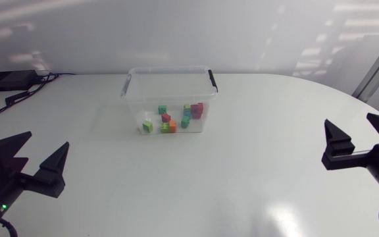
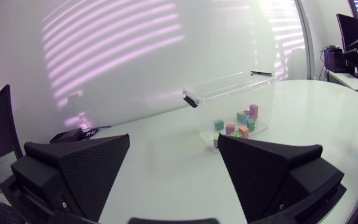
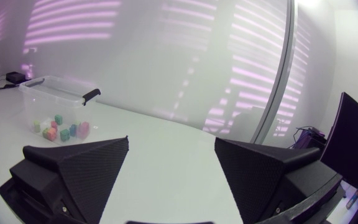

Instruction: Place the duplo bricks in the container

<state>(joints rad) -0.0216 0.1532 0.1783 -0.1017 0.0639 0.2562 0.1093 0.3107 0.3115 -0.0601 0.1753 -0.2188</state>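
- The container, a clear tub with black clips on its short ends, stands open-topped toward the far middle of the desk.
- The bricks lie in a loose cluster on the tub's floor: green, red, orange, teal and pink ones. Some touch each other and none looks stacked.
- I see no brick on the desk outside the tub in any view, so I judge the task done or nearly so.
- The left hand sits at the near left of the desk, well apart from the tub. Its fingers are spread wide with nothing between them.
- The right hand sits at the right side, also well apart, spread wide and holding nothing.
- The step in hand looks like a last check. Scan the desk around the tub, mainly behind its far wall, where a brick could hide from the head view.
- If one turns up, take it across its flat sides. Bring it over the open top rather than past the clips, and let go low so it does not bounce out.
- Otherwise keep both arms at the sides, clear of the tub walls, so nothing gets nudged.
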